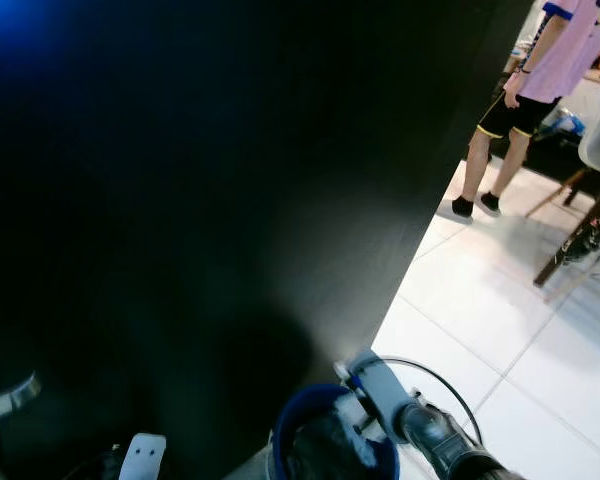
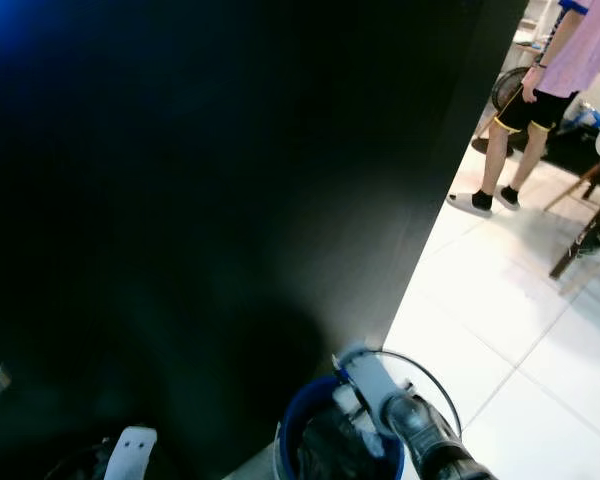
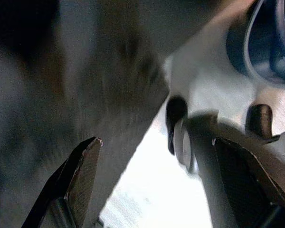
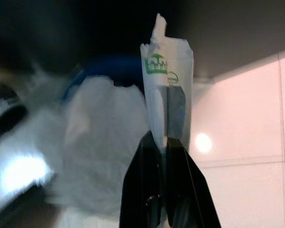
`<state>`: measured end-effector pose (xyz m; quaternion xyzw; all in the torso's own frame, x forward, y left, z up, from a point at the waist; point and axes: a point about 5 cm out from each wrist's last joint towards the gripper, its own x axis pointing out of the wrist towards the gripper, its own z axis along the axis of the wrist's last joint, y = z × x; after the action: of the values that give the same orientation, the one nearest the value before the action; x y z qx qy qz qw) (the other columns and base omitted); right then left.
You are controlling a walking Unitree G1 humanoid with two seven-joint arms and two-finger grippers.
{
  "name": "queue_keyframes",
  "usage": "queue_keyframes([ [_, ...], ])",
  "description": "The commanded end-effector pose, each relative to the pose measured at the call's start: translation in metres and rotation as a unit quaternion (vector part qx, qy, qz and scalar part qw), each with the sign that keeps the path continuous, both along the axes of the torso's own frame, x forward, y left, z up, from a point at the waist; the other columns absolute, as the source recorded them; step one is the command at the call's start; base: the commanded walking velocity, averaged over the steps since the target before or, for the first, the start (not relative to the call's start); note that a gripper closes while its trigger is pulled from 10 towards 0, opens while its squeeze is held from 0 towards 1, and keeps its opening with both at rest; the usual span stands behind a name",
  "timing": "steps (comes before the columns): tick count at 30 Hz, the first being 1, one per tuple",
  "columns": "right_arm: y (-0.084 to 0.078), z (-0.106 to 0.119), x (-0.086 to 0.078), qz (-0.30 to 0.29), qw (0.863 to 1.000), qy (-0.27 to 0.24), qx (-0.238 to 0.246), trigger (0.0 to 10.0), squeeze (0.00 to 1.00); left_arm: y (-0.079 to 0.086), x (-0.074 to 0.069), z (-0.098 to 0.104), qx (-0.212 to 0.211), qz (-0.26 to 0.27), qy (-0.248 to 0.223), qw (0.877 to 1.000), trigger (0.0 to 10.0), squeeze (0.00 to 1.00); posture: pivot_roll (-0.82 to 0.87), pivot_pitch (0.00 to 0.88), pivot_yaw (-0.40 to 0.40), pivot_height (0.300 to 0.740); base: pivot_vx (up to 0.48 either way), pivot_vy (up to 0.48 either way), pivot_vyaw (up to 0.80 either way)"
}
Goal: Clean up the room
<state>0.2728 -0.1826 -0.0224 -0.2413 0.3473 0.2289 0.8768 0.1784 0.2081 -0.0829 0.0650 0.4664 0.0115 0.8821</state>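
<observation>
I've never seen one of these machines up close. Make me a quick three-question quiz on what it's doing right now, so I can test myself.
1. True or false: the right claw is shut on a white paper wrapper with green print.
2. What stands just below that claw? A) a blue-rimmed bin lined with a bag B) a chair C) a shoe
3. Fill in: the left claw is ____ and holds nothing.

Key
1. True
2. A
3. open

Extra note: a person stands on the white tiled floor farther off to the right.
</observation>
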Motion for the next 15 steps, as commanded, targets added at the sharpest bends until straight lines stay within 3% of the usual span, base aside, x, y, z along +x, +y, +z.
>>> queue_keyframes([
  [1, -0.012, -0.005, -0.007, -0.015, 0.999, 0.018, -0.024, 10.0, 0.00, -0.007, -0.010, -0.006, -0.013, -0.003, 0.020, 1.000, 10.0, 0.00, 0.01, 0.000, -0.077, 0.740, 0.000, -0.480, 0.00],
  [8, -0.002, 0.000, 0.002, -0.001, 0.999, 0.010, -0.035, 10.0, 0.00, -0.012, -0.010, -0.006, -0.031, 0.000, 0.016, 0.999, 10.0, 0.00, 0.01, 0.000, -0.081, 0.740, 0.000, 0.000, 0.00],
  [14, 0.012, 0.007, 0.012, 0.005, 1.000, -0.004, -0.006, 10.0, 0.00, -0.015, -0.013, -0.008, -0.037, -0.001, 0.020, 0.999, 10.0, 0.00, 0.01, 0.000, -0.088, 0.740, 0.000, 0.000, 0.00],
  [15, 0.024, 0.009, 0.014, 0.032, 0.999, -0.006, 0.011, 10.0, 0.00, -0.016, -0.014, -0.009, -0.038, -0.003, 0.021, 0.999, 10.0, 0.00, 0.01, 0.000, -0.089, 0.740, 0.000, 0.000, 0.00],
])
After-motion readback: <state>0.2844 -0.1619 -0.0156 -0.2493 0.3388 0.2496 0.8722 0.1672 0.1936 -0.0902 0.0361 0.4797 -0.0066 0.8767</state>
